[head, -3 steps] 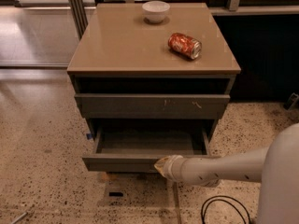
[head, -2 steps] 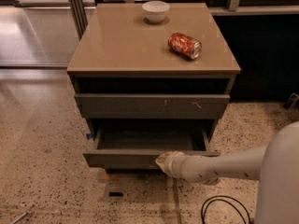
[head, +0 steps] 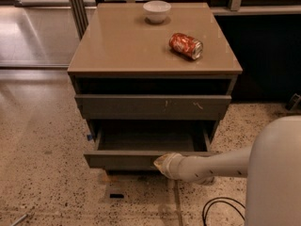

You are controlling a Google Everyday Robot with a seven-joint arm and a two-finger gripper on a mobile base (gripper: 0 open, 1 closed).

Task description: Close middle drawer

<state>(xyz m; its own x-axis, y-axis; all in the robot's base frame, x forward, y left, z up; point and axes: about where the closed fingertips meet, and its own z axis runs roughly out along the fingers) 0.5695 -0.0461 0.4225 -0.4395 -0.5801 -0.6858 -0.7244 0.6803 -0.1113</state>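
Currently I see the middle drawer [head: 122, 159], a wide grey-brown wooden tray with a plain handleless front, standing pulled out low on the cabinet. My claw [head: 162, 163] sits against that front, right of centre; it is closed. On the surface [head: 122, 46] above sit a white bowl [head: 157, 11] and a red can [head: 186, 45] lying on its side.

No text is legible; the pincer [head: 161, 162] sits at the middle drawer [head: 117, 159] front.
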